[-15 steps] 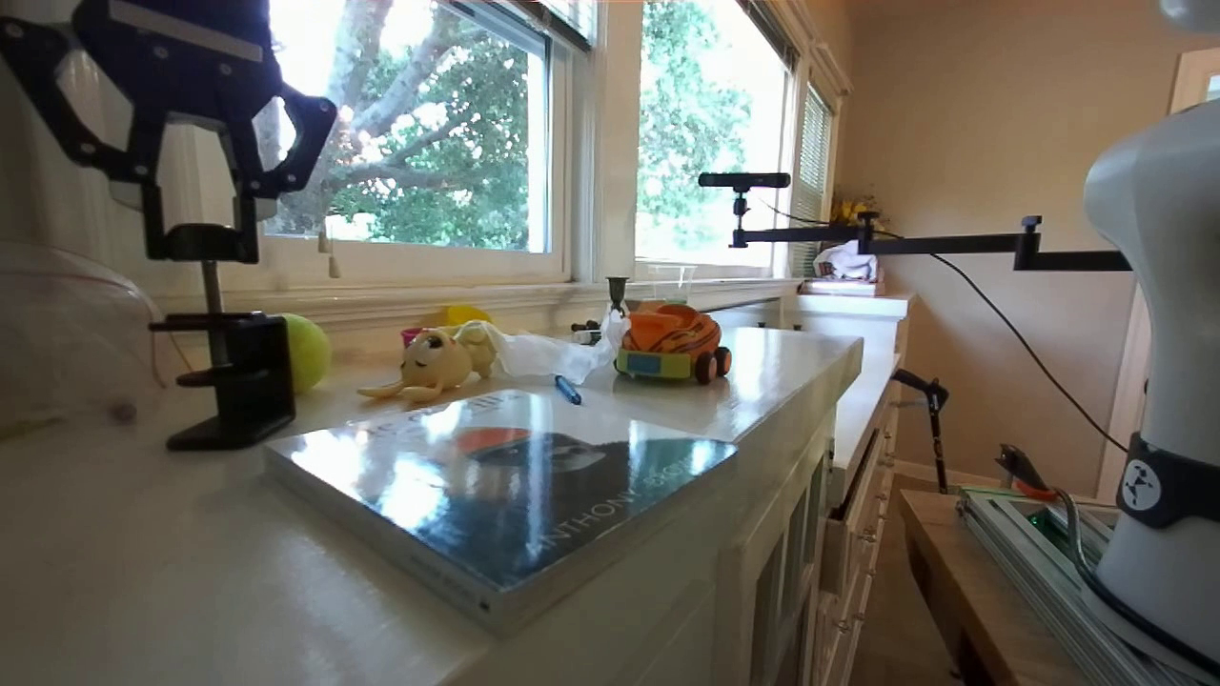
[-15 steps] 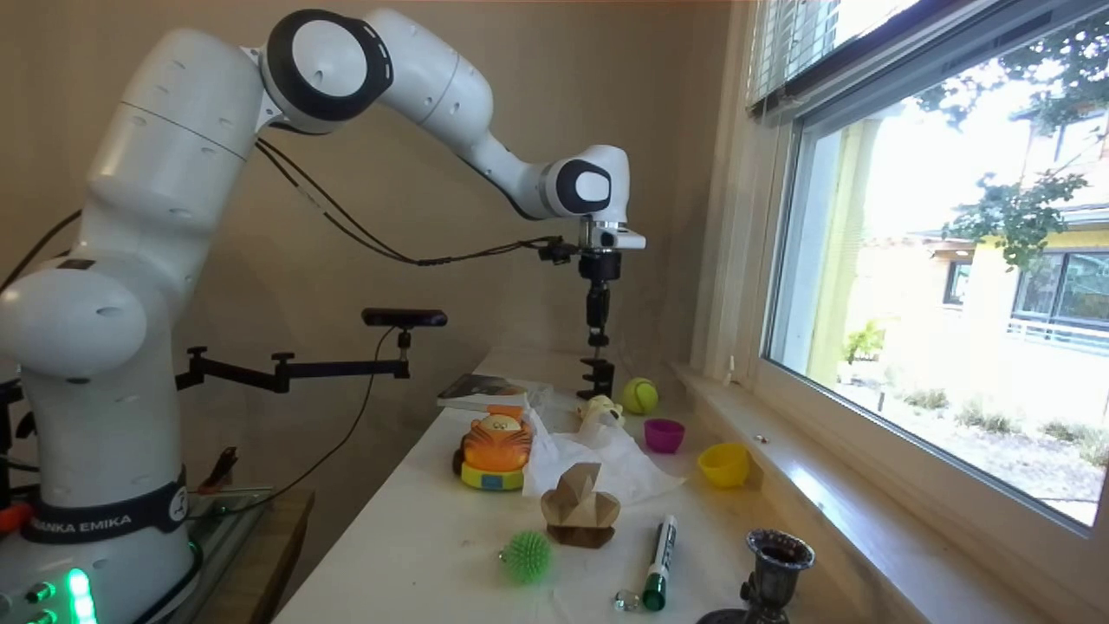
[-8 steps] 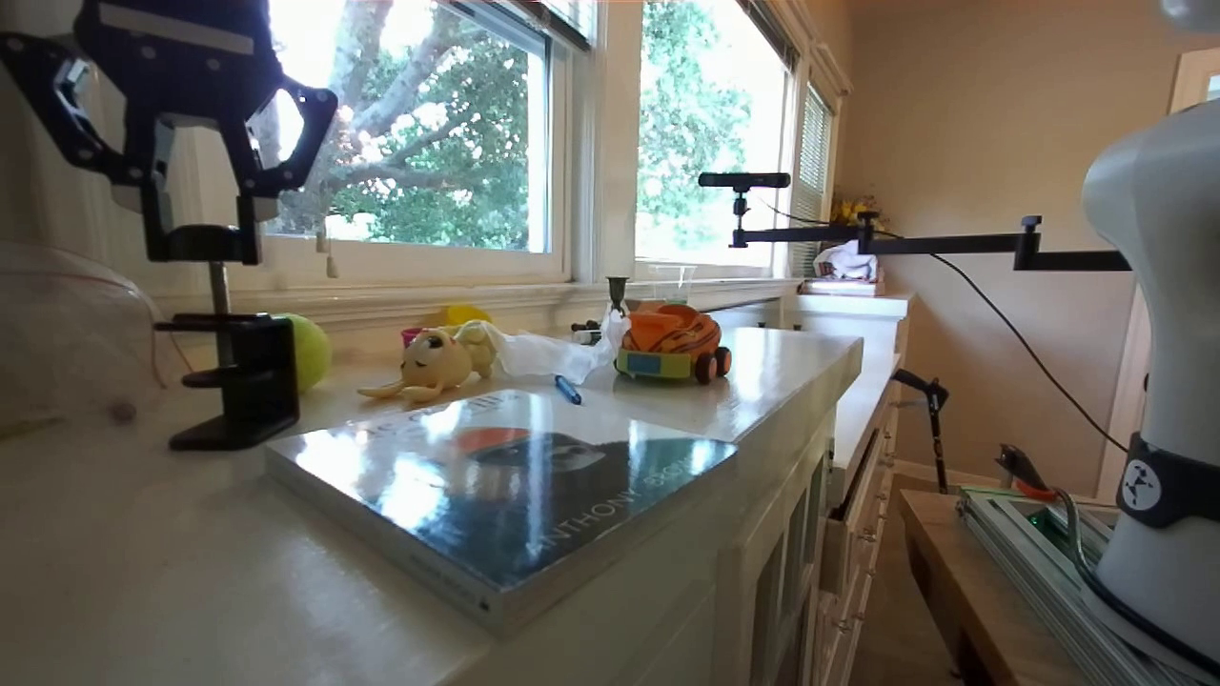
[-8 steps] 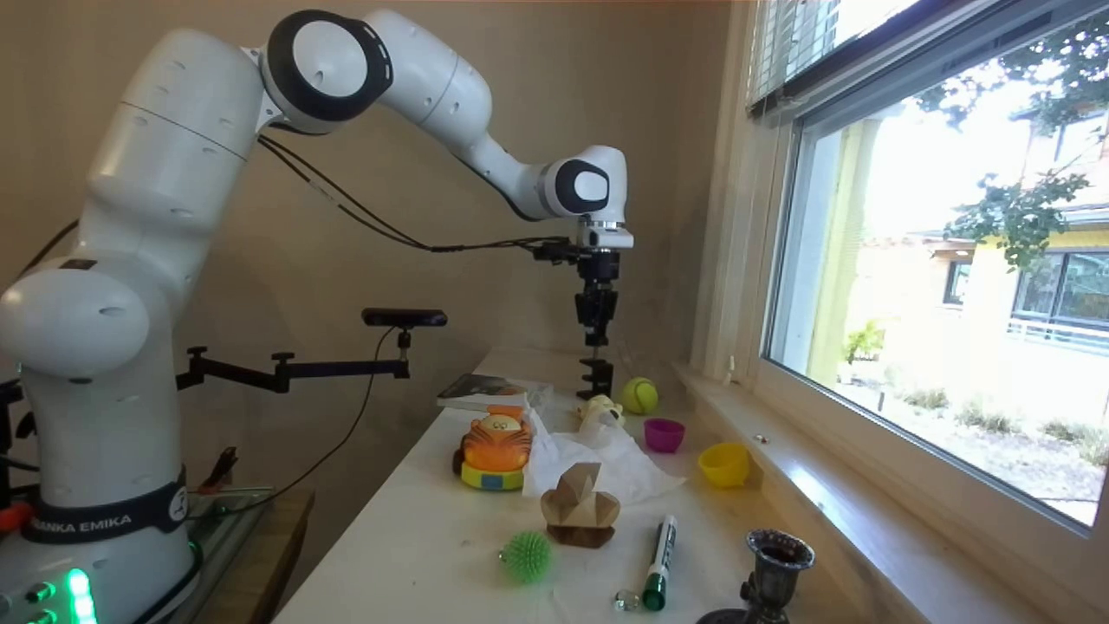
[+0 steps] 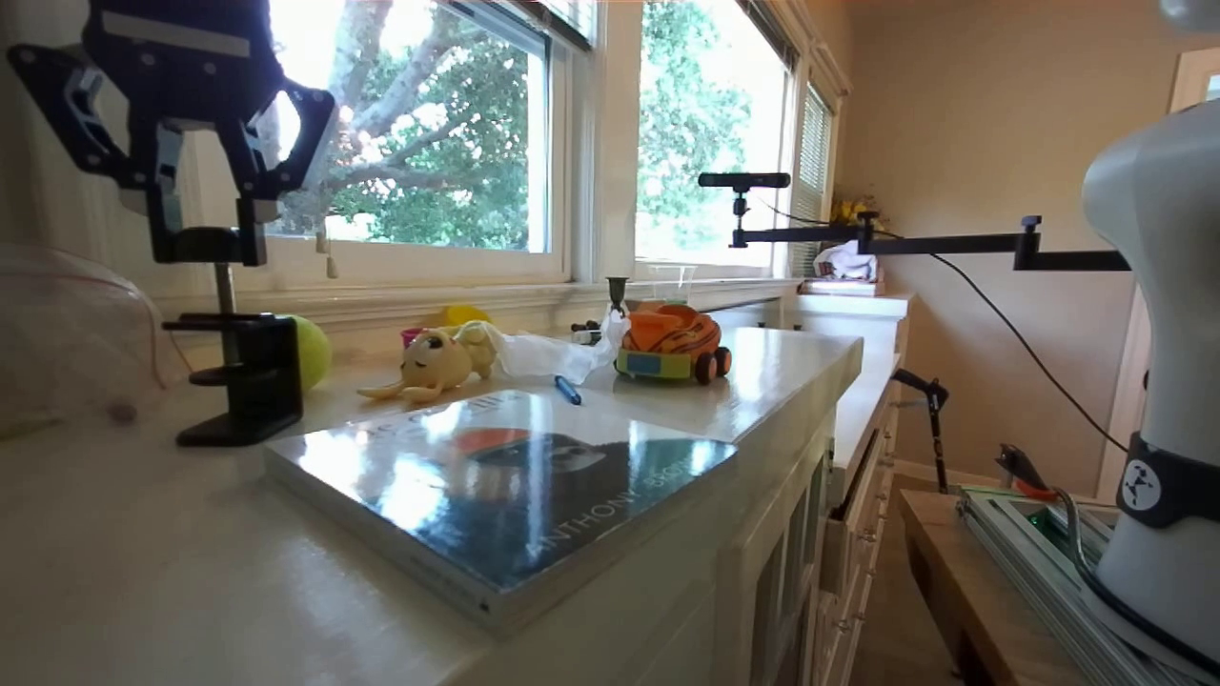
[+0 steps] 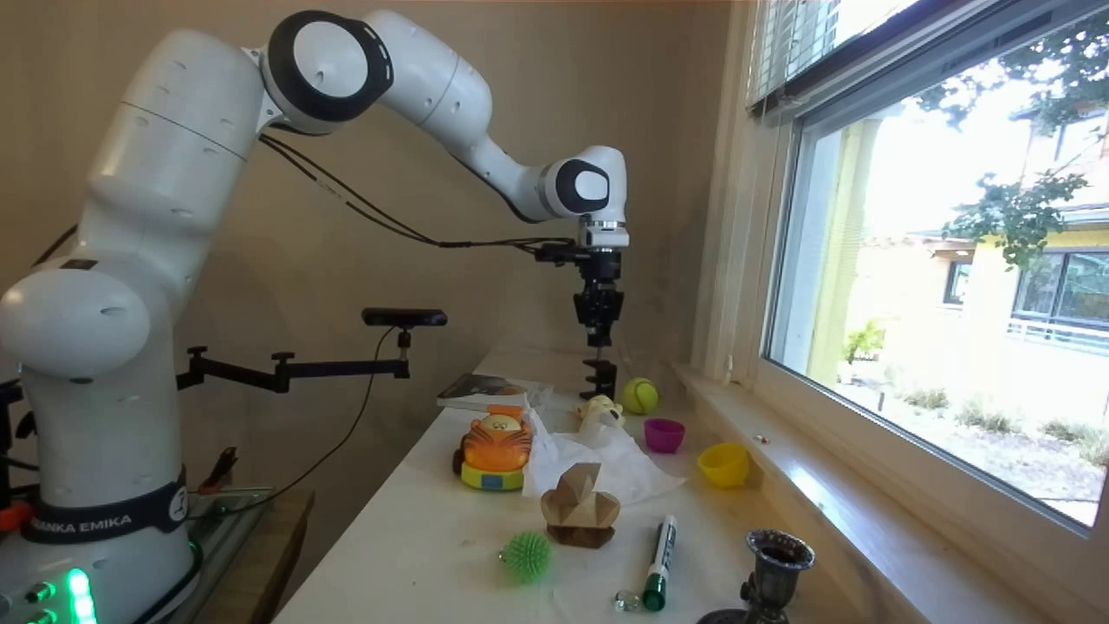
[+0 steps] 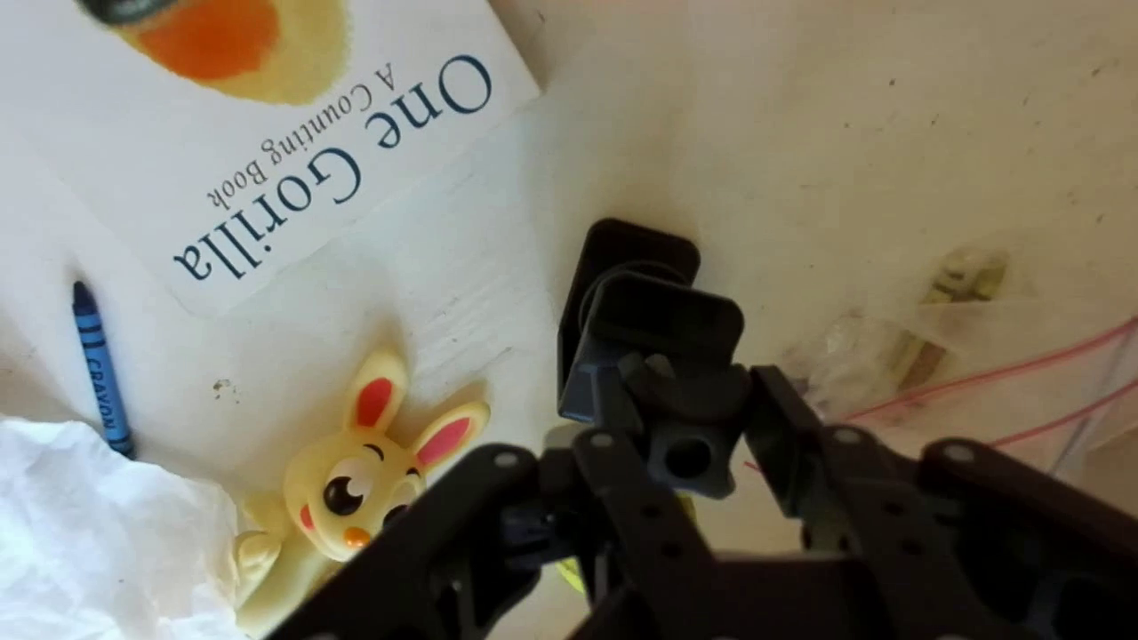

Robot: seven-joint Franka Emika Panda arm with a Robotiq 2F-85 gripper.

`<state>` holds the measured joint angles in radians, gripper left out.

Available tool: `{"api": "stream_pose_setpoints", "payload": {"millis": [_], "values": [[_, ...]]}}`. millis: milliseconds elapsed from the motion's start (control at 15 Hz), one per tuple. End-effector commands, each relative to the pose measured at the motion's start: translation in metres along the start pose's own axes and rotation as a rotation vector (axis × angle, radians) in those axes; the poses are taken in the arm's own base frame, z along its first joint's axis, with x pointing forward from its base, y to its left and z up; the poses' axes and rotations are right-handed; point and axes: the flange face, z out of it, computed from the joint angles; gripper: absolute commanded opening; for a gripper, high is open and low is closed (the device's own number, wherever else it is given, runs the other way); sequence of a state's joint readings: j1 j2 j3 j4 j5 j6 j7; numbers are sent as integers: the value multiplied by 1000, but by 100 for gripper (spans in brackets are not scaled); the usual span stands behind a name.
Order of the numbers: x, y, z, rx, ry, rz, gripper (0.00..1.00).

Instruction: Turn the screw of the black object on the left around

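**Turning the screw [image 5: 225, 289] seems to drag the black object [image 5: 272, 367] along**

At the far left in an exterior view, your gripper [image 5: 208, 250] pinches the top of the screw, a finger to either side. The screw rises roughly upright from the black object, which stands on the countertop [image 5: 143, 572] near the tennis ball [image 5: 315, 354]. Within the last second you swing the gripper about its vertical axis, so in an exterior view it now shows a broader face, and the black object edges slightly rightward beneath it. For the task, that suggests the turn is under way, though part of your twist probably goes into shifting the whole black object. Whether the screw rotates within it, you cannot tell.

Your count, left to right in an exterior view: one clear bag [image 5: 76, 353], one black object carrying one screw, one tennis ball, one toy rabbit [image 5: 438, 362], one book [image 5: 515, 476], one crumpled white sheet [image 5: 548, 354], one blue crayon [image 5: 568, 390], one toy car [image 5: 670, 345]. In an exterior view you also have, left to right, one green spiky ball [image 6: 527, 557], one folded brown object [image 6: 580, 511], one clear trinket [image 6: 625, 600], one marker [image 6: 661, 563], one purple cup [image 6: 664, 436], one yellow cup [image 6: 724, 465], one candle holder [image 6: 774, 572].
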<state>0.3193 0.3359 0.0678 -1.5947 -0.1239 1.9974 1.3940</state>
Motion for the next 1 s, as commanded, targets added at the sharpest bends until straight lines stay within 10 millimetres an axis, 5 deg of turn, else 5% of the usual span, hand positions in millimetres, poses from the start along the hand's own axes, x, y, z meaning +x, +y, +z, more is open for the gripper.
{"api": "stream_pose_setpoints", "payload": {"millis": [0,733,800,933], "values": [[-3,-4,2,14,51,189,13],[-16,-1,5,-27,64,678,13],[-6,-2,-1,-2,34,628,38],[-7,-2,-2,-1,35,652,38]]}}
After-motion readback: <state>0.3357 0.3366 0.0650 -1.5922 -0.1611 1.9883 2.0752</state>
